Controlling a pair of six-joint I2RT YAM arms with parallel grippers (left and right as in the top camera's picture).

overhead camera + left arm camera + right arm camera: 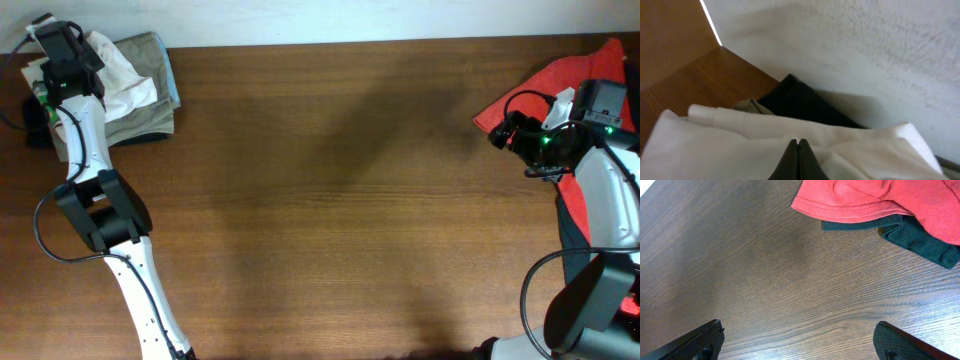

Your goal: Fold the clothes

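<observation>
White cloth: the white shirt lies bunched at the far left corner of the surface, on top of a khaki garment. A black garment shows just behind it, against the wall.
Left jaws: pressed together, tips meeting, down at the white cloth. Whether a fold is nipped between them I cannot tell.
Left arm: reaches into that corner, well apart from the other heap.
Red heap: the red garment is spread at the far right edge, overlapping a dark garment that pokes out beneath its hem.
Right jaws: wide, nothing between them, hanging over bare wood.
Bearing: from the right jaws the red hem lies ahead and toward the right side of the wrist view, near but not touching. The hem runs roughly crosswise to the line of approach.
Nearer arm: the right, by a long way.
Step, my reading: the left pile is still being worked on; the red heap is unfolded and likely next.
Next move calls for: left jaws to go on at the white cloth, right jaws to stay still.
Risk: the dark piece may come along with the red.
</observation>
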